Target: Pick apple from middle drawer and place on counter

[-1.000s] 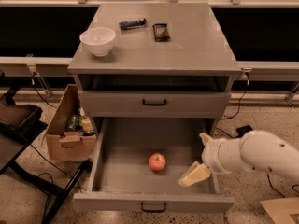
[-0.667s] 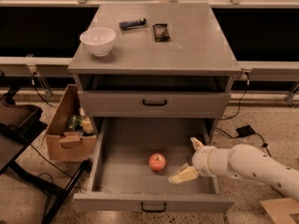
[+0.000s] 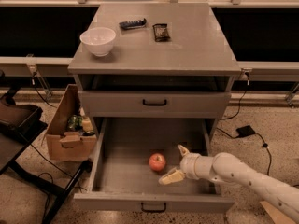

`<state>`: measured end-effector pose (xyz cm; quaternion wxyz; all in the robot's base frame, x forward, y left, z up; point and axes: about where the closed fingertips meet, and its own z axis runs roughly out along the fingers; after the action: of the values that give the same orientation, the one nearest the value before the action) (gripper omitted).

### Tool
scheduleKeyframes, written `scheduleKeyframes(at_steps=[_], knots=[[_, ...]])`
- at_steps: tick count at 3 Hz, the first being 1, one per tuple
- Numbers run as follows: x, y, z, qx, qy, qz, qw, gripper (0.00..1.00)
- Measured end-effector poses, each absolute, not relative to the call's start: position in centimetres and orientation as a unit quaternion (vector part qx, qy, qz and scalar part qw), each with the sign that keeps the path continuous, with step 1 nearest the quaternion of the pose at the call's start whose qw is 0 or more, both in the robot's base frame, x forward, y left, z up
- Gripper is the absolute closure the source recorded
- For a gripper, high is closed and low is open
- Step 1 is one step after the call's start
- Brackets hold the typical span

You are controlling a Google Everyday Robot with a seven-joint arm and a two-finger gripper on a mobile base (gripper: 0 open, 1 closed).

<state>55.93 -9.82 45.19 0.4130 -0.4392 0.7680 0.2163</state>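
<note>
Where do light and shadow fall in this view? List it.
Camera view: warm, dim light; the counter is brightest, with a soft shadow under the white bowl. Camera view: the middle drawer floor lies shaded, yet the apple shows clearly, the open pincer close beside it inside the drawer.

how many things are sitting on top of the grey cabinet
3: a white round bowl at the left, a dark bar-shaped object at the back, a dark flat packet right of it. The gripper, open, is in the deep grey drawer right of the small red apple.
</note>
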Motion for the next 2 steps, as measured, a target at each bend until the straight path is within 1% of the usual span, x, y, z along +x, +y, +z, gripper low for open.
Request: scheduleKeyframes(at_steps=[1, 2], knots=[[56.5, -8.2, 41.7, -0.444, 0.756, 0.248, 0.412, 0.0], [58.3, -6.4, 40.6, -0.464, 0.74, 0.261, 0.412, 0.0]])
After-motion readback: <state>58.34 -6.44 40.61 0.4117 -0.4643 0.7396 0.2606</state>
